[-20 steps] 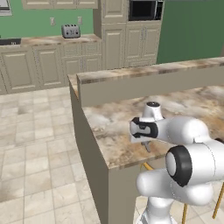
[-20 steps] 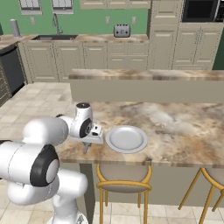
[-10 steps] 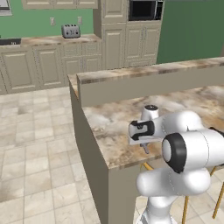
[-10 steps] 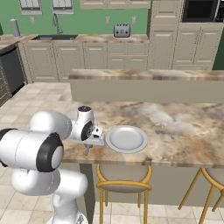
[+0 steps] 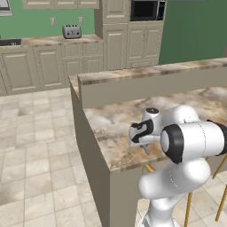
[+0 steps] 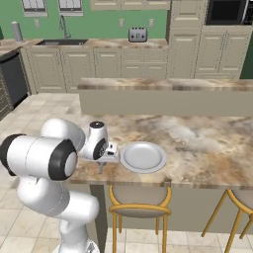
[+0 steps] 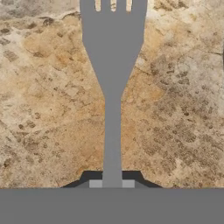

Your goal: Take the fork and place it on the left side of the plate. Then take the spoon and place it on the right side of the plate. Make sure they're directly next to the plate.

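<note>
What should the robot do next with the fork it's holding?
Probably lower it a little and let go. The gripper is shut on the fork, which hangs over the marble counter just left of the plate. That is where the fork belongs, so setting it down beside the rim seems right.

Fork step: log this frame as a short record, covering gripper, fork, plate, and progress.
gripper: low over the counter, just left of the plate, fingers shut on the fork handle
fork: held, tines pointing away from the hand, over bare counter
plate: near the counter's front edge, nothing on it
stool: under the counter edge below the plate
progress: fork not yet released beside the plate
</note>
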Controlling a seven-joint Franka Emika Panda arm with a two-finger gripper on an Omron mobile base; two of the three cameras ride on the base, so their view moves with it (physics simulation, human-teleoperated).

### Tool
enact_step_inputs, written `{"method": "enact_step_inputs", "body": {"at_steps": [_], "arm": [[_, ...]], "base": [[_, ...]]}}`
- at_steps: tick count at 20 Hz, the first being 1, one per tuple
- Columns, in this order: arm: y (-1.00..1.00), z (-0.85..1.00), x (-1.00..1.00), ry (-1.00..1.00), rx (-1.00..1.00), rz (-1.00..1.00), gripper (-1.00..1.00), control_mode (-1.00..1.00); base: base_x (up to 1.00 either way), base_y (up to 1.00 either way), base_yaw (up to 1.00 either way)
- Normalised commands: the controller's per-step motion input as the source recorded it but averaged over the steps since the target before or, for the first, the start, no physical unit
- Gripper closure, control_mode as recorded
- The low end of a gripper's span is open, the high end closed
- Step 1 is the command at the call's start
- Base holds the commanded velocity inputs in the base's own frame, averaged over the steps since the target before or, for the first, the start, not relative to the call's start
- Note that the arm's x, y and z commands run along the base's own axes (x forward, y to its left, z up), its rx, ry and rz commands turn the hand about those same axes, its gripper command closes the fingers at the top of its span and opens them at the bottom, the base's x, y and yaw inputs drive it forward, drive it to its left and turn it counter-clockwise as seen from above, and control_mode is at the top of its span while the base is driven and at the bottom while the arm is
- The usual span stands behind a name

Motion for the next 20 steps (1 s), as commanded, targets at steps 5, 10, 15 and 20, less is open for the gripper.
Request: {"method": "enact_step_inputs", "body": {"at_steps": [5, 10, 15, 20], "arm": [[0.0, -0.13, 0.14, -0.05, 0.0, 0.07, 1.0, -1.0], [0.0, -0.33, 0.0, -0.02, 0.0, 0.0, 1.0, -1.0], [0.0, -0.37, 0.0, 0.0, 0.0, 0.0, -1.0, -1.0], [0.0, -0.05, -0.02, 0.0, 0.0, 0.0, -1.0, -1.0]], "base": [[0.0, 0.0, 0.0], [0.0, 0.0, 0.0], [0.0, 0.0, 0.0], [0.0, 0.0, 0.0]]}}
